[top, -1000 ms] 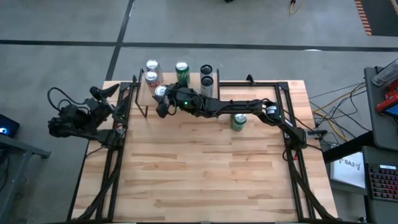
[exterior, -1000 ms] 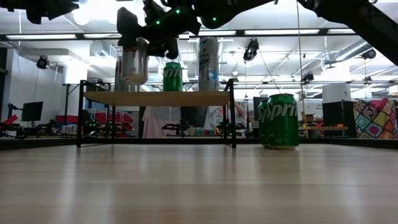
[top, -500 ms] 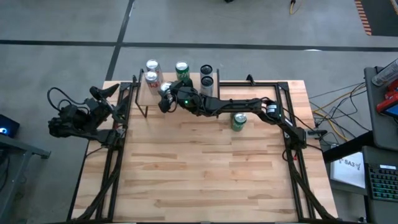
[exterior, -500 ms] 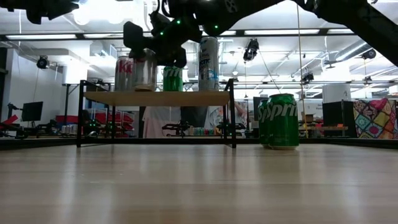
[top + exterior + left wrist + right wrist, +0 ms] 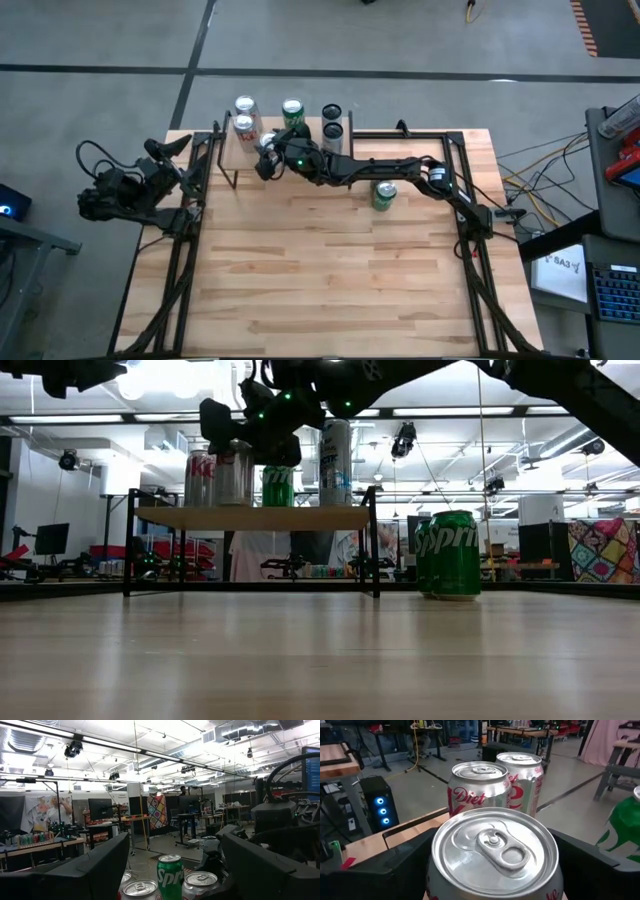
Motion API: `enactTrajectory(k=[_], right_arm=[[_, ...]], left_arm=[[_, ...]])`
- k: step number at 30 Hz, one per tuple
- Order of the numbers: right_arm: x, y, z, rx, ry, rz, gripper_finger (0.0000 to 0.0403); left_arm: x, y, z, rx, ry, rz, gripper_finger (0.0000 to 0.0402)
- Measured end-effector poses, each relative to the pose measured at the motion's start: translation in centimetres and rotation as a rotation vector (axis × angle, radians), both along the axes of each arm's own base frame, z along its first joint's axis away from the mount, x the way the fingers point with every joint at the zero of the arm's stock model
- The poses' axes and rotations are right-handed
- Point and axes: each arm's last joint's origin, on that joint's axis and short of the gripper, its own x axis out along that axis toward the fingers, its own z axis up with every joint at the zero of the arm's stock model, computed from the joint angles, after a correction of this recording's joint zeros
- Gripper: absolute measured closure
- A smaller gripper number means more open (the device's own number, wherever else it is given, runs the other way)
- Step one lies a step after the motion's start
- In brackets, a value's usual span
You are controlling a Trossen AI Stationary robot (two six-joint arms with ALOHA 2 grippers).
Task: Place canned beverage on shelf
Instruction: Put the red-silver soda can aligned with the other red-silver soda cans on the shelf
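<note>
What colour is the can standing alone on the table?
Green can, with white Sprite lettering; the low view shows it best.

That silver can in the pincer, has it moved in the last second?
Yes. The silver can came down onto the shelf, beside the Diet Coke can.

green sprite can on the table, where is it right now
In the high view the green Sprite can stands on the tabletop, right of the shelf and partly under the right arm, apart from the shelf's cans.
</note>
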Motion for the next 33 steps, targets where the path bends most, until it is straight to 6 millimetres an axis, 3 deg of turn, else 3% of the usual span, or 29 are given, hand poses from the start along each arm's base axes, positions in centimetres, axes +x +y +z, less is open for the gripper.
enactTrajectory(k=[12,21,27,33], right_arm=[[-0.1,0.4,3.4,-0.089,0.015,-0.005,0.0058],[-0.8,2.5,7.2,-0.140,0.154,0.058,0.0066],[-2.2,3.4,9.1,-0.128,0.309,0.085,0.0125],[-3.7,3.6,9.4,-0.089,0.406,0.088,0.0242]], left_arm=[[0.1,0.0,0.0,0.005,0.004,-0.006,0.0100],[1.6,-0.5,-0.2,0.064,0.074,-0.089,0.0100],[3.3,-0.8,-0.4,0.080,0.169,-0.071,0.0114],[4.0,-0.9,-0.3,0.073,0.213,-0.036,0.0144]])
